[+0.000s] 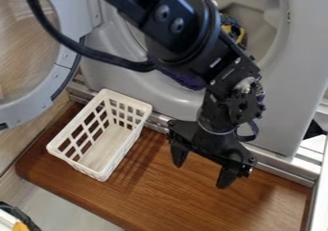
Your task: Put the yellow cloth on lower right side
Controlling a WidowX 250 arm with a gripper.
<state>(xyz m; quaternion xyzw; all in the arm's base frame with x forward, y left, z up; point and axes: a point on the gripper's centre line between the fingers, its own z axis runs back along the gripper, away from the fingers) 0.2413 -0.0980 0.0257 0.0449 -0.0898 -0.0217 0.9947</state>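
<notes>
Here, the tool point(204, 169) hangs over the brown board point(160, 196), its 2 fingers spread apart.

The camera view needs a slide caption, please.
Open black gripper over a wooden board, white basket and front-loading washer nearby.

A laundry area is indicated by the open round door point(64, 57), drum opening point(257, 28) and white basket point(106, 146).
</notes>
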